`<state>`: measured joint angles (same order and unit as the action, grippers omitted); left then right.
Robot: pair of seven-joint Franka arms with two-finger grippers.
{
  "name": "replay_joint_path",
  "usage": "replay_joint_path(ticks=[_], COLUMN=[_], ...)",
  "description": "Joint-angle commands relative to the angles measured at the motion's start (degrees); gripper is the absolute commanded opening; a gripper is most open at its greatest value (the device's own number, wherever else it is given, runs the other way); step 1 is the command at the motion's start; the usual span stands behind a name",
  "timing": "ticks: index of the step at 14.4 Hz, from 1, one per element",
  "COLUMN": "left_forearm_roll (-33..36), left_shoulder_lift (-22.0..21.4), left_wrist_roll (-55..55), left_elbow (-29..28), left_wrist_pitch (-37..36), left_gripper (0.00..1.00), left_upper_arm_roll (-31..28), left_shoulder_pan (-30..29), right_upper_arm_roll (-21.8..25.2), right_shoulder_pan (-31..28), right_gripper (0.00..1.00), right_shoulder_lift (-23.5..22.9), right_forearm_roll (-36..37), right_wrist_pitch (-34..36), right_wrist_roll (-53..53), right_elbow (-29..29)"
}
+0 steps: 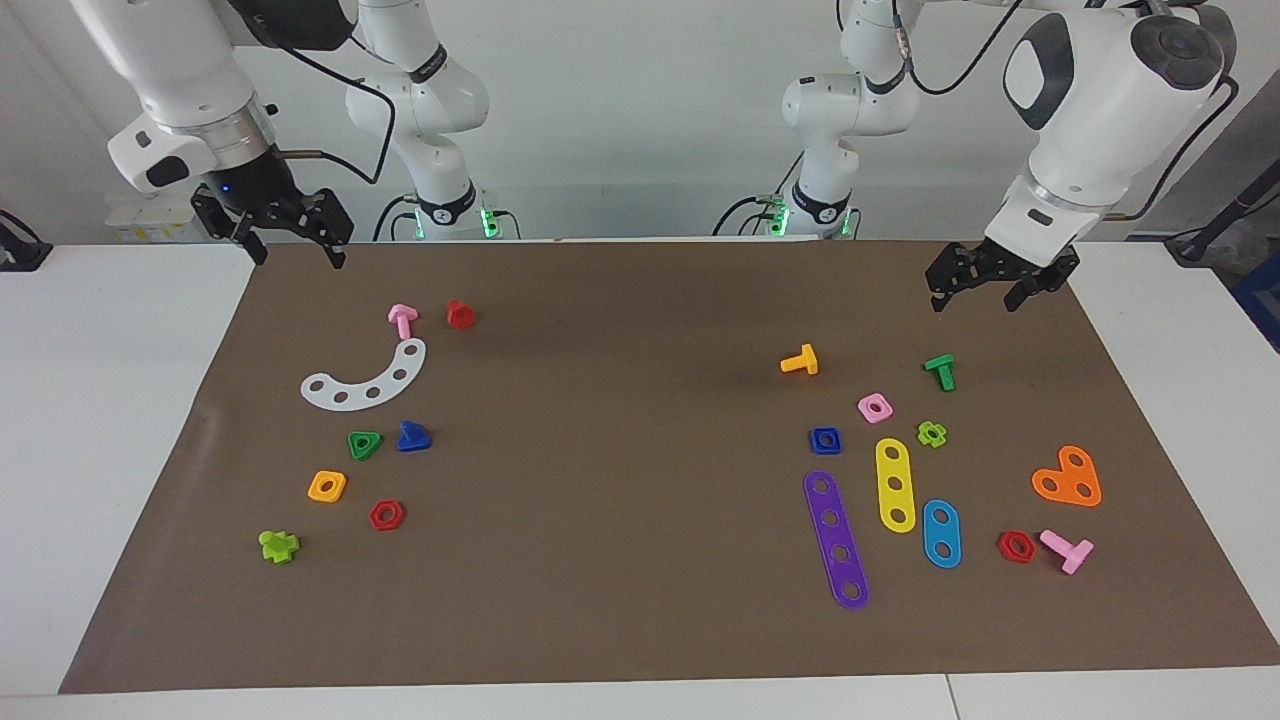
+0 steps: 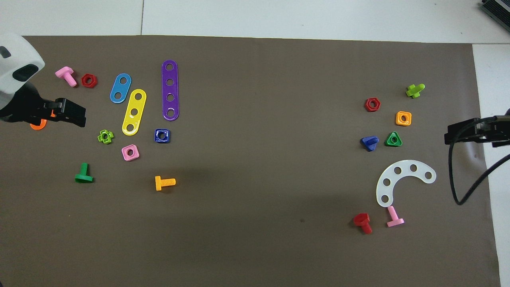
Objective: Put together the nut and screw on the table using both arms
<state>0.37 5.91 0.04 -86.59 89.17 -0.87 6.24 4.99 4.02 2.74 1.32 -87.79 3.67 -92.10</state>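
facing view: left pincer (image 1: 988,291), right pincer (image 1: 292,244) both apart, empty, raised above mat (image 1: 620,560).

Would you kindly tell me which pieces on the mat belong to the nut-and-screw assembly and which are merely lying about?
Job: blue square nut; blue screw; left gripper and right gripper, both open.
Lying about: pink square nut; green triangular nut; purple strip; white arc.
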Motion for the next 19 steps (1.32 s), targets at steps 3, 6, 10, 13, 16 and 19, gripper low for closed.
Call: replay_joint_path(ticks=[3, 6, 10, 13, 16, 19], left_forearm_roll=[-1.1, -1.2, -1.1, -1.1, -1.1, -1.1], left_shoulder_lift=[-2.0, -2.0, -2.0, -2.0, -2.0, -2.0], left_wrist_roll=[0.5, 0.5, 0.4, 0.5, 0.5, 0.4], left_elbow=[-2.4, -2.4, -2.4, -2.4, -2.4, -2.4], left_wrist_pitch=[1.4, 1.4, 1.4, 1.4, 1.4, 1.4], left_gripper=[1.00, 1.00, 1.00, 1.00, 1.00, 1.00], left_upper_arm_roll=[-0.1, -0.1, -0.1, -0.1, -0.1, -0.1], left_shoulder_pan=[-0.4, -0.4, -0.4, -0.4, -0.4, -0.4], right_upper_arm_roll=[-0.4, -0.4, -0.4, -0.4, -0.4, -0.4], right_shoulder_pan=[-0.4, 0.8, 2.3, 4.7, 5.1, 4.4], right_gripper=[1.00, 1.00, 1.00, 1.00, 1.00, 1.00], right_shoulder_lift=[0.2, 3.0, 1.5, -6.1, -12.1, -12.7], right_forearm_roll=[-0.7, -0.8, -3.3, -3.5, -6.2, -6.2], right_wrist_pitch=[-0.2, -7.5, -17.2, -26.3, -33.3, -42.2], right_wrist_roll=[-0.9, -0.8, -1.3, -3.2, -10.6, -18.9], right_elbow=[0.0, -7.5, -14.4, -16.4, -17.6, -25.4])
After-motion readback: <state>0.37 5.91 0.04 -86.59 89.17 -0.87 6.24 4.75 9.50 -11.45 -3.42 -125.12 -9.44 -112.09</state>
